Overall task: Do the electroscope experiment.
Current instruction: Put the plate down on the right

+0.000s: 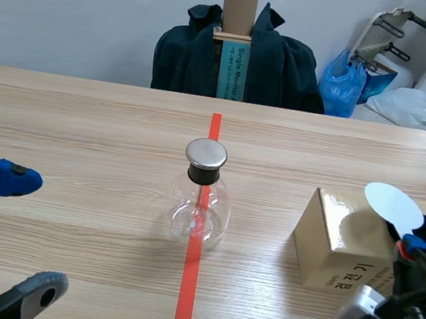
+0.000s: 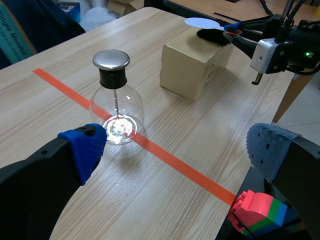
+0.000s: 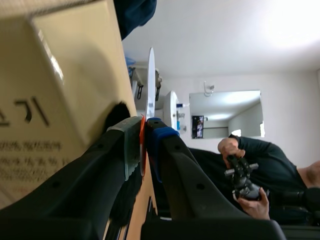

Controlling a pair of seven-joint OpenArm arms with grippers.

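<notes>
Fingers on my left gripper (image 1: 31, 235) are spread wide with nothing in them. That arm lies low along the left side of the table, one blue dotted pad (image 1: 18, 179) farther out and one grey pad (image 1: 44, 291) nearer to me. From its wrist cam the electroscope (image 1: 199, 205) sits ahead of the open fingers, closer to the blue one, not touching either. It's a round clear glass flask, standing upright right on the orange-red tape line (image 1: 185, 306) in the middle of the wooden table. It has a shiny flat metal cap (image 1: 206, 154) on a black stopper (image 1: 203, 175) and a thin rod (image 2: 116, 102) running down inside. Further right there's a tan cardboard box (image 1: 336, 240), glossy on top, with some print on the side facing me. My right gripper (image 3: 145, 150) comes in low at the right edge, just beside the box and rolled over sideways. It's clenched on the thin orange-red handle (image 3: 142, 136) of a flat white disc (image 1: 393, 205). The disc pokes out past the fingertips and hangs over the box's top. Something black and fuzzy-looking (image 2: 210, 34) lies on the box just under it; can't tell what. The box stands between that gripper and the flask, so they're well apart.
</notes>
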